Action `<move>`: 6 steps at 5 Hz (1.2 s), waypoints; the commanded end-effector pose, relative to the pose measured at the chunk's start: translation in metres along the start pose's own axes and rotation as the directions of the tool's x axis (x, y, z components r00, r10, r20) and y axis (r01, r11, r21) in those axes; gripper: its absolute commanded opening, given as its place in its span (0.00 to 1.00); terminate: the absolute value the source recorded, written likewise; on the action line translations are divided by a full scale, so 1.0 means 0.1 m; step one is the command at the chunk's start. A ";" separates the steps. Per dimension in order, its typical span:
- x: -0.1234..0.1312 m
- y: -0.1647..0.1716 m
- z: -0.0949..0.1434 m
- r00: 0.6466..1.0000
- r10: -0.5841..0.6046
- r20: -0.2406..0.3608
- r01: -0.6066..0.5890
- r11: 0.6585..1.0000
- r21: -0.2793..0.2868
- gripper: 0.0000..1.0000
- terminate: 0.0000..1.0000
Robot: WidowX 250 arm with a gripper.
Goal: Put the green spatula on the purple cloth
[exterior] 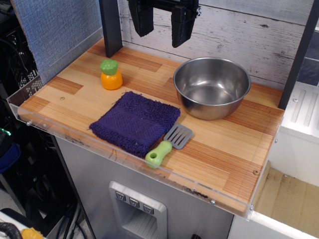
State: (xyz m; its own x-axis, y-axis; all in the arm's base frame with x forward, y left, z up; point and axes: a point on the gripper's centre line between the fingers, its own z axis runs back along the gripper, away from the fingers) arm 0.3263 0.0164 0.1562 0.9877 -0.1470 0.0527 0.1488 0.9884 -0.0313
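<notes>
While gripper [162, 25] hangs high at rear w/ jaws apart, holding nothing: wooden tabletop [219, 154]; steel bowl [212, 87], right rear; purple cloth [134, 121], centre-front; green spatula [168, 145], on tabletop touching cloth's right front edge, handle toward front; orange toy w/ green top [110, 74], left rear.

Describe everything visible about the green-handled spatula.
The small toy spatula with a chunky lime-green handle and grey slotted blade lies flat on the wooden tabletop near its front edge. The handle, with a hole at its end, points front-left; the blade points toward the steel bowl. It lies against the purple cloth's right edge.
</notes>
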 end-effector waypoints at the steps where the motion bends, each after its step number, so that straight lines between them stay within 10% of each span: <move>1: 0.00 0.00 0.00 1.000 0.000 0.000 0.000 1.000 0.000 1.00 0.00; 6: -0.47 -0.51 -0.77 0.999 -0.020 0.039 0.017 0.997 0.073 1.00 0.00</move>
State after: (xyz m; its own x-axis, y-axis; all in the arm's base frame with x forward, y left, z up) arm 0.2724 -0.0306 0.0690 0.9849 -0.1637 0.0560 0.1617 0.9861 0.0392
